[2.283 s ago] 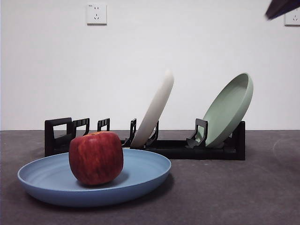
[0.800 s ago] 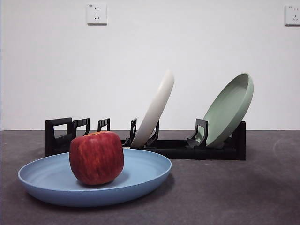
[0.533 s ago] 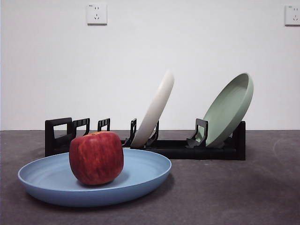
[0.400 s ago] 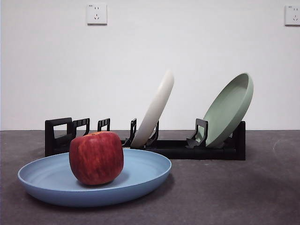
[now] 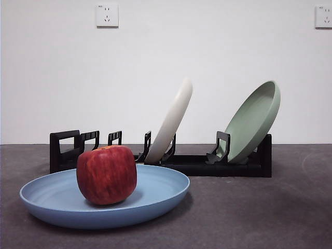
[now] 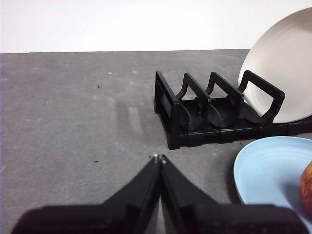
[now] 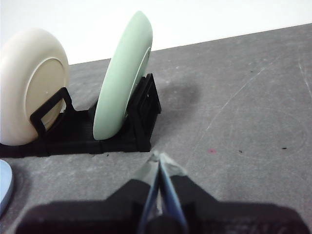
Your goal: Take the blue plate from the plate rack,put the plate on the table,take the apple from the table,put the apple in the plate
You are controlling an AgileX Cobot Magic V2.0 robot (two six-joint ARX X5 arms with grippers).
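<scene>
The apple [image 5: 107,174] sits in the plate [image 5: 155,194] on the table [image 5: 259,212], before the rack [image 5: 207,165] holding two plates.

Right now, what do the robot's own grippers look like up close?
Both are matte black plastic. The left gripper has two wedge-shaped jaws tapering to a point from a broad dark base. The right gripper looks the same, but pale, slightly shiny strips line its jaw tips. No cables or markings show.

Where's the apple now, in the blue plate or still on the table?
In the plate. The apple sits upright inside the blue plate, which lies flat on the table in front of the plate rack. No gripper touches it.
</scene>
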